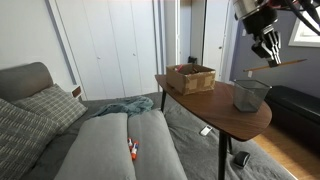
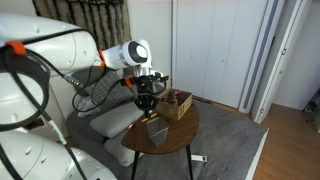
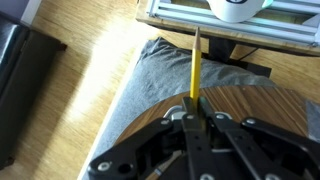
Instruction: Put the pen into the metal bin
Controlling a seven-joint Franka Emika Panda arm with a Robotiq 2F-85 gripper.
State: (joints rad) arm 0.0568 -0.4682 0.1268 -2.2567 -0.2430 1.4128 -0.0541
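Your jaws are clamped on the pen [image 3: 195, 60]. The wrist view shows this best: the yellow shaft is pinched partway along and sticks straight out ahead of the jaws. That view also catches the curved worktop [image 3: 255, 105] edge under and beside the jaws, with grey rug [image 3: 160, 75] and wood floor [image 3: 80, 60] beyond. The metal bin barely shows there.

In an exterior view the pen [image 1: 285, 65] hangs near level just under the jaws, in the air. The metal bin [image 1: 250, 94] stands upright on the worktop [image 1: 215, 110] below the jaws, apart from the pen. The brown box [image 1: 190, 78] sits on the same worktop, farther from the jaws than the bin. A red-orange and white item [image 1: 131, 150] lies on the sofa [image 1: 100, 155], well apart from the jaws. The arm is cut off at the top edge here.

In an exterior view from behind the white arm [image 2: 60, 60], the bin [image 2: 155, 128] sits right below the jaws and the box [image 2: 177, 103] just past them. The pen shows as a thin yellow stick there. The jaw tips are dark and blurred in the wrist view.
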